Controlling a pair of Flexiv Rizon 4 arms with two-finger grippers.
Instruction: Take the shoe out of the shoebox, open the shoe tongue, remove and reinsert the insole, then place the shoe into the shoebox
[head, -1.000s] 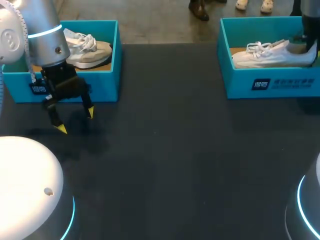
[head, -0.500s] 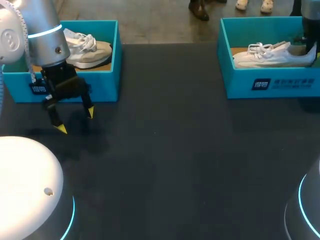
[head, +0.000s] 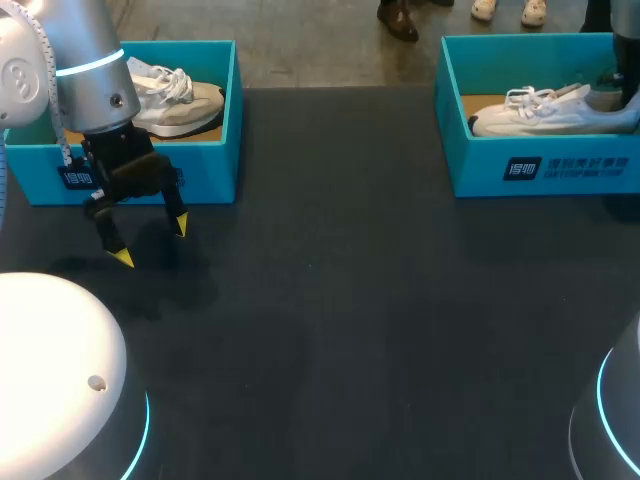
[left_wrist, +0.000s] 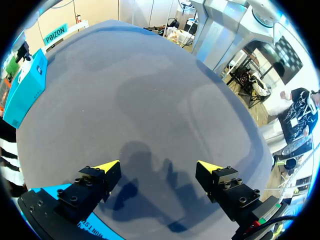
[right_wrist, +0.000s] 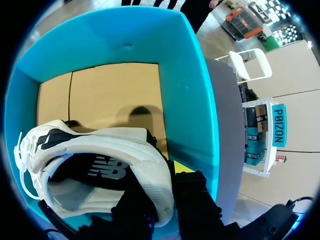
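- Shoe (head: 545, 112) first, head view: where's it sit?
- White one, inside the shoebox (head: 545, 172) at the table's far right. Long axis runs along the box, toe twd table centre, heel at the outer end by my right arm (head: 626, 55), so that arm's nearer. Left gripper (head: 151, 242) hangs well apart, in front of the other box (head: 215, 150).
- Left wrist view?
- Fingers spread wide, nothing btwn them, only bare table (left_wrist: 150, 90) ahead.
- Right wrist view?
- Right gripper (right_wrist: 161, 176) is clamped on the heel rim: one finger inside the shoe, the yellow-tipped one outside, near the box wall. Shoe body stretches off on the inner finger's side. I reckon the shoe's being lowered in by the heel, w/ that wall close.
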